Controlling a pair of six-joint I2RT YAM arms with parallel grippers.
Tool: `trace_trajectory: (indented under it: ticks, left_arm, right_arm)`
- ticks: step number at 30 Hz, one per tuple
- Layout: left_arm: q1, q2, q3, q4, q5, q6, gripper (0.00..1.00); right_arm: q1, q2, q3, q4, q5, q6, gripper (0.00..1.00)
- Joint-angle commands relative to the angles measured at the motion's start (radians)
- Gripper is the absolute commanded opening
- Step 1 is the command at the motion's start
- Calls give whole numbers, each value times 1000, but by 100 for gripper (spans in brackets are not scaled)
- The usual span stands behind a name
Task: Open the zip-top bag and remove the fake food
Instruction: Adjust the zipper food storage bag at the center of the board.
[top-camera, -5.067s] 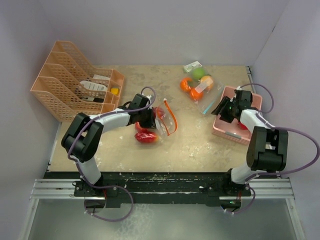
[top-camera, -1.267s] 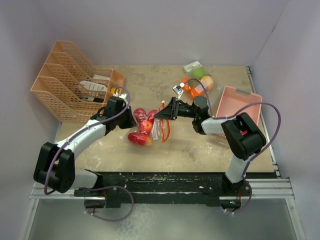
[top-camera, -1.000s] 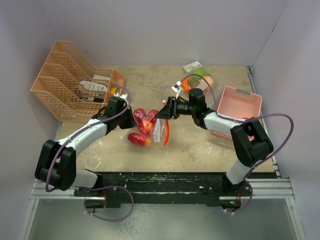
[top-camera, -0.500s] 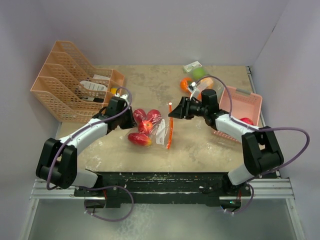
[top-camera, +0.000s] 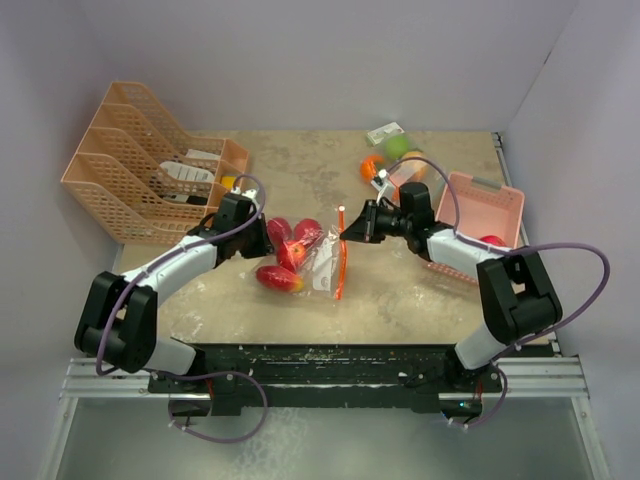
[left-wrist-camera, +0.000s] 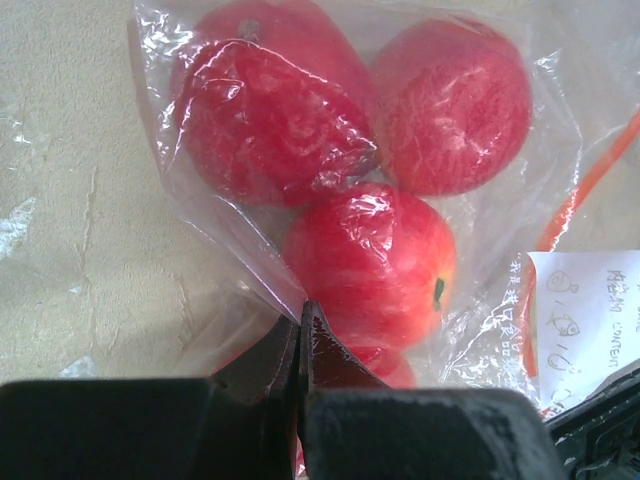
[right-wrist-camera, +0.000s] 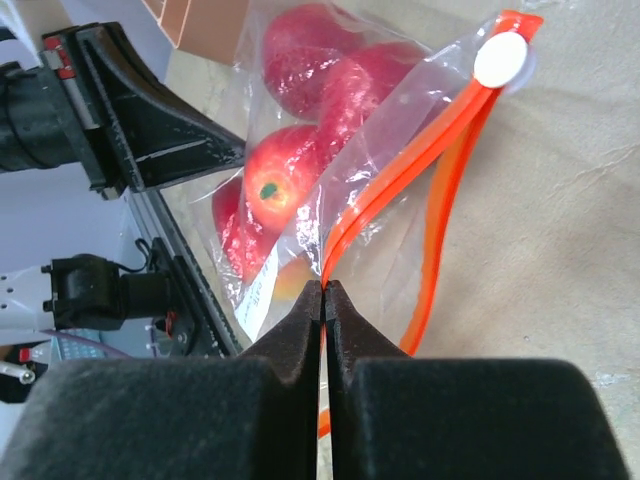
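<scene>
Zip-top bag (top-camera: 322, 270) is pinched by the right gripper (right-wrist-camera: 323, 290) at its orange zip strip (right-wrist-camera: 410, 165) and by the left gripper (left-wrist-camera: 301, 310) at its clear film, and lies on the table (top-camera: 300, 165) with the red apples (left-wrist-camera: 372, 262) inside; probably the thin strip slips free if the arms pull apart too quickly.

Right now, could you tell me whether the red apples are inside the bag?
Inside: clear bag plastic wrinkles over every red apple in the left wrist view.
</scene>
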Motion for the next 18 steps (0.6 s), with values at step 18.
trace_trajectory:
  ticks: [18]
  left_arm:
    - [11,-42,60,-18,-38,8,0]
  right_arm:
    - [-185,-169,-36,-14,-45,-53,0]
